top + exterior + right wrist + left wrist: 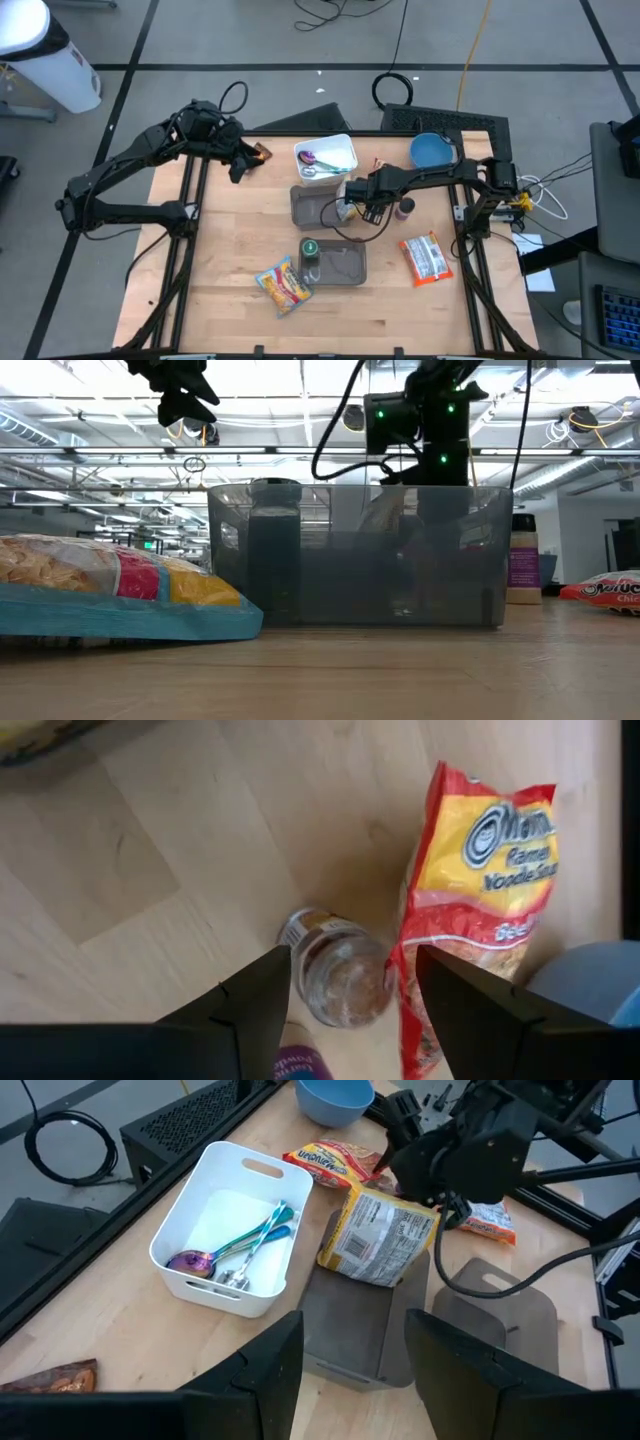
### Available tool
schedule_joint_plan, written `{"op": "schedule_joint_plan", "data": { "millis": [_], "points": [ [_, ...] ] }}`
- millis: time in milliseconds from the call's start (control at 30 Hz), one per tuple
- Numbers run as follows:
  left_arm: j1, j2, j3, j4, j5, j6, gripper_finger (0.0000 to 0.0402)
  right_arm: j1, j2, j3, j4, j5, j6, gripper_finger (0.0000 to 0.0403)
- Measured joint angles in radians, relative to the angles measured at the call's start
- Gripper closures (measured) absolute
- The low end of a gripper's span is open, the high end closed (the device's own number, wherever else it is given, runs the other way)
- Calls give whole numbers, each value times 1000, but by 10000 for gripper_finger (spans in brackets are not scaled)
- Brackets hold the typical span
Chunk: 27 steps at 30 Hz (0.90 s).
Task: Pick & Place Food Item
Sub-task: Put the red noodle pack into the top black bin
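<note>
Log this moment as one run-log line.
right claw: open, empty, at small bottle | packet: tilted in grey bin | left claw: open, empty, waiting over table rear left
</note>
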<state>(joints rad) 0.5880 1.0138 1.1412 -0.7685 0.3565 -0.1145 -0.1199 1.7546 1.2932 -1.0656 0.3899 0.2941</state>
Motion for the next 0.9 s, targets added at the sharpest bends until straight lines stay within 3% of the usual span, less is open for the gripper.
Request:
{"op": "schedule_joint_plan", "data": {
  "millis": [433,900],
  "points": [
    [0,0,0,0,0,-8,218,-45,0,-74,56,0,65,211],
    [0,0,0,1,0,-15,218,-81,-3,-74,56,-28,-14,396]
  ]
}}
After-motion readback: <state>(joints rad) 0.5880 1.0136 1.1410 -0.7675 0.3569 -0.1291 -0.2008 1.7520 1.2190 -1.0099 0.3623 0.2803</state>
